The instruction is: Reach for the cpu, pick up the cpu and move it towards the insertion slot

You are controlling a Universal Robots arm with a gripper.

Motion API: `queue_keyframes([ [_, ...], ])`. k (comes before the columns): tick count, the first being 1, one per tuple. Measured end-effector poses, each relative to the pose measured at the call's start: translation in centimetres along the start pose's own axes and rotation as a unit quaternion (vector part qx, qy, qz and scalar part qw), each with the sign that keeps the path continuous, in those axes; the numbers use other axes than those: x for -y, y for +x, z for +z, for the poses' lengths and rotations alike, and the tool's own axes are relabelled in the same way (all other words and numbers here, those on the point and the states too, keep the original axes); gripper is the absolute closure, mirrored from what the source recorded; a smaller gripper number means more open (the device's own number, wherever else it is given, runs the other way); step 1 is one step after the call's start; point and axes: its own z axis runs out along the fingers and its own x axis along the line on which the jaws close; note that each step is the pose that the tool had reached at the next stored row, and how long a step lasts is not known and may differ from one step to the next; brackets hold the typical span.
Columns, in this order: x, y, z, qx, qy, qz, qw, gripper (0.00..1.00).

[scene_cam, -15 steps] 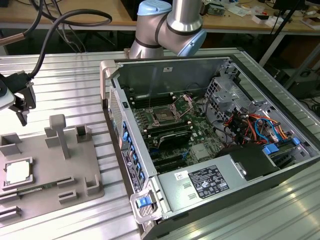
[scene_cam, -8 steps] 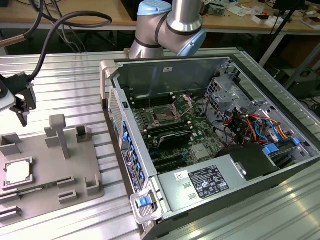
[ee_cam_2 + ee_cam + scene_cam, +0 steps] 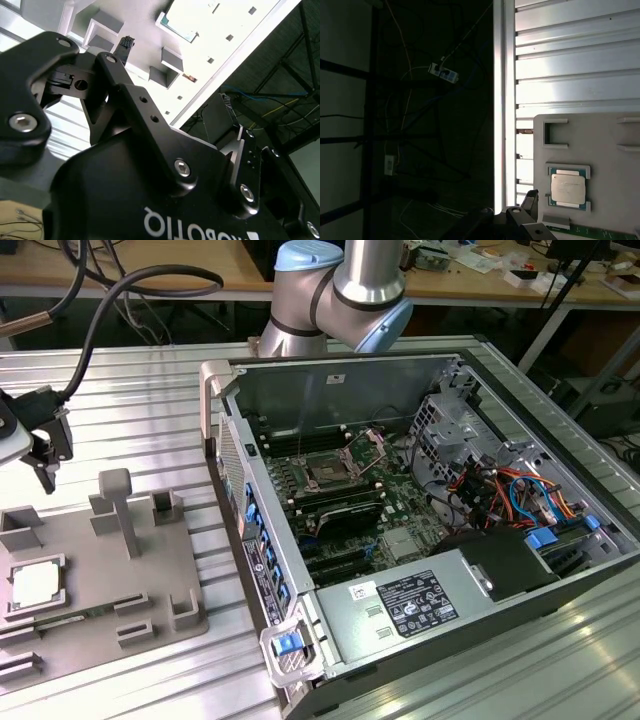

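Gripper [image 3: 52,455] hangs at the exterior view's left edge, over the far end of the grey tray [image 3: 95,585], jaws spread wide, gripping nothing. The cpu [image 3: 35,585] lies flat in 1 square recess of that tray, near the gripper, not touched. The insertion slot [image 3: 328,472] sits inside the open computer case [image 3: 330,375], well apart toward the exterior view's right.

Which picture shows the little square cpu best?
The first wrist view: the cpu lies face-on in the tray, its whole top and rim plain. The exterior view shows it slanted, near that view's left edge. The second wrist view shows a glare-washed corner of it.
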Motion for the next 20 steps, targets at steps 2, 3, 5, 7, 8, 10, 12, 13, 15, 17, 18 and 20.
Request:
queue_keyframes([
  [2,-0.02,0.00,0.06,0.0000,0.0000,0.000,1.00000,0.17],
  [3,-0.02,0.00,0.08,0.0000,0.0000,0.000,1.00000,0.17],
  [5,-0.01,0.00,0.21,0.0001,0.0000,0.000,1.00000,0.17],
  [7,-0.01,0.00,0.34,0.0000,0.0000,0.000,1.00000,0.17],
  [8,-0.01,0.00,0.40,0.0000,0.0000,0.000,1.00000,0.17],
  [10,0.01,0.01,0.53,0.0000,0.0000,0.000,1.00000,0.17],
  [12,0.06,0.02,0.64,-0.0001,0.0000,0.000,1.00000,0.17],
  [13,0.11,0.03,0.71,0.0000,0.0000,0.000,1.00000,0.17],
  [15,0.18,0.05,0.81,0.0000,0.0000,0.000,1.00000,0.17],
  [17,0.25,0.08,0.99,0.0000,0.0000,0.000,1.00000,0.17],
  [18,0.28,0.08,1.06,0.0000,0.0000,-0.001,1.00000,0.17],
  [20,0.30,0.08,1.18,0.0000,0.0000,-0.001,1.00000,0.17],
])
